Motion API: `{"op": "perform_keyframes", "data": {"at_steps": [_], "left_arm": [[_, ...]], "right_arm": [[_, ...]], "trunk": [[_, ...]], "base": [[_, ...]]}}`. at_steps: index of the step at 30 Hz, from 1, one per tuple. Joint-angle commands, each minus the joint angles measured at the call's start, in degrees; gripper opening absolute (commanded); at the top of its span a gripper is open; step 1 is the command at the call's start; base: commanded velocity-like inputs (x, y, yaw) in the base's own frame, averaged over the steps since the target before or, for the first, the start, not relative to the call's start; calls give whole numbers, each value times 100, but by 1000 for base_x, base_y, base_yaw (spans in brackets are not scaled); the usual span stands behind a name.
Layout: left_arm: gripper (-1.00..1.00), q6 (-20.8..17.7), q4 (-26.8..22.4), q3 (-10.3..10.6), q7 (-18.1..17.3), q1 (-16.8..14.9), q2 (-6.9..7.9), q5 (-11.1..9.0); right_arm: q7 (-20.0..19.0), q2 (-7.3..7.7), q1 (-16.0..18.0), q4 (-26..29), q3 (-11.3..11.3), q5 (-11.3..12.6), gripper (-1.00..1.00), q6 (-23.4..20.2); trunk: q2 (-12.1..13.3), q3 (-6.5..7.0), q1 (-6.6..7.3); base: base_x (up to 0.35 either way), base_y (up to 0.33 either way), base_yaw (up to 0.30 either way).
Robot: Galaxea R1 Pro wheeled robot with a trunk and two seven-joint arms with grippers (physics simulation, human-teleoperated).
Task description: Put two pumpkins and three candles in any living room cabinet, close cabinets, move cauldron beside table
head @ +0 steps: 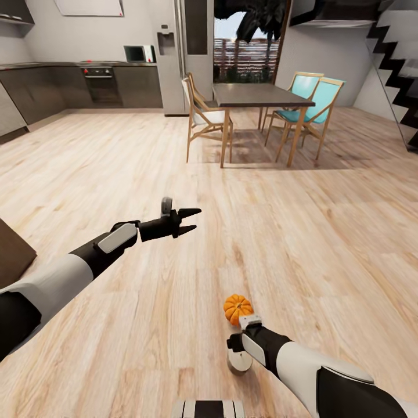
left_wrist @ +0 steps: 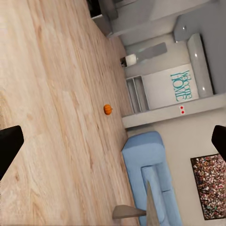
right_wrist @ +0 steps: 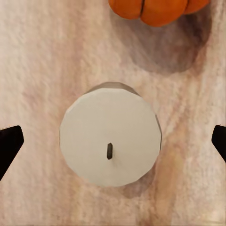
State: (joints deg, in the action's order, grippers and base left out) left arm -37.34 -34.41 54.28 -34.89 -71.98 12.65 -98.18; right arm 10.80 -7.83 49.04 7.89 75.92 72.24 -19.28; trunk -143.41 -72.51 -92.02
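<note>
Squat grey-beige cylindrical candle (right_wrist: pixel 111 139): on wood floor (head: pixel 302 220), beside ribbed orange pumpkin (head: pixel 237 307); right gripper (right_wrist: pixel 113 141) spread wide above it, empty; left gripper (head: pixel 191 220) open, empty.

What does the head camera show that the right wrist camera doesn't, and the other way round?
Head camera alone: the left hand open above the wooden floor, a dining table with chairs, and kitchen units behind.

Right wrist camera alone: the candle's flat top with its small dark wick, seen from straight above, between the open right hand's dark fingertips.

Both: the candle under the right hand, the orange pumpkin close beside it, and the floor.
</note>
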Motion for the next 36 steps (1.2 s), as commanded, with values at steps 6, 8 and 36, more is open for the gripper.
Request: {"op": "perform_keyframes", "data": {"at_steps": [6,8,36], "left_arm": [[100,-1,-3,2,0,0,-13,-1],[100,-1,-4,3,0,0,-15,-4],[100,1,4,4,0,0,-103,18]], "right_arm": [[43,-1,0,-23,-5,-8,100,18],[49,-5,0,-26,-3,-8,100,20],[-6,-8,0,20,2,-404,100,443]], "trunk": [[-9,-134,-15],[-11,-178,-20],[-49,-798,-92]], "base": [[0,0,0],[0,0,0],[0,0,0]]}}
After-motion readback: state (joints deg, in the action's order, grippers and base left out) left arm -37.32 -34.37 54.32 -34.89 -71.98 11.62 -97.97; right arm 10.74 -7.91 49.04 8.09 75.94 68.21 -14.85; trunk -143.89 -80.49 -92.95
